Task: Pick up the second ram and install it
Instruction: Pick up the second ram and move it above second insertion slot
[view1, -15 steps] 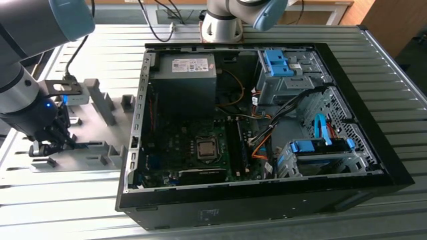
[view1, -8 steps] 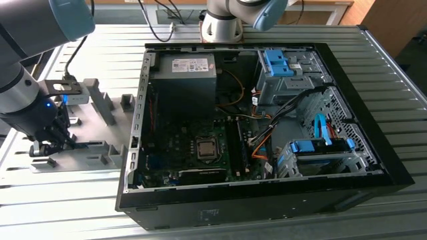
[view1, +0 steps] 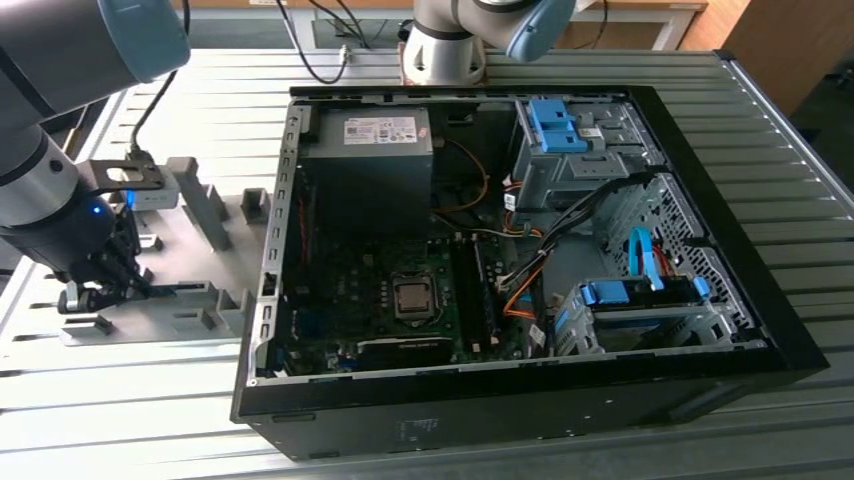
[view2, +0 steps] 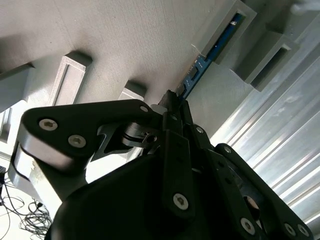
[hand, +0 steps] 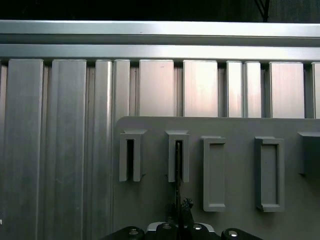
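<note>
**Gripper closed on the memory stick at the holder plate**

The gripper (view1: 96, 295) is down on the grey holder plate (view1: 180, 262), at the plate's edge farthest from the open computer case (view1: 534, 425). The case lies just beside the plate, on the exterior view's right.

In the second wrist view the two black fingers come together at the gripper (view2: 172, 100) tip. There they pinch the thin blue edge of the second ram (view2: 210, 52), so I judge the gripper to be clenched on it. The stick is not yet lifted off the plate.

The second ram (hand: 178, 165) stands on edge. One end is seated in a slotted bracket (hand: 178, 139) on the plate, and its long axis runs straight from that bracket to the gripper (hand: 182, 207). The fingers lie in line with that axis, one on each flat face. How much of the stick continues past the fingers is hidden by the gripper body.

On the plate (hand: 235, 129), three more brackets of the same kind sit in the same row, with part of a fifth at the picture's edge.

The relation that matters is the stick's direction. Its length lies flat along the plate (view2: 125, 40), and the bracket (view2: 235, 20) holds its far end. A clean exit therefore looks to be straight up off the plate, not sideways. The case, where the stick has to go, is on the plate's other side from the gripper.
</note>
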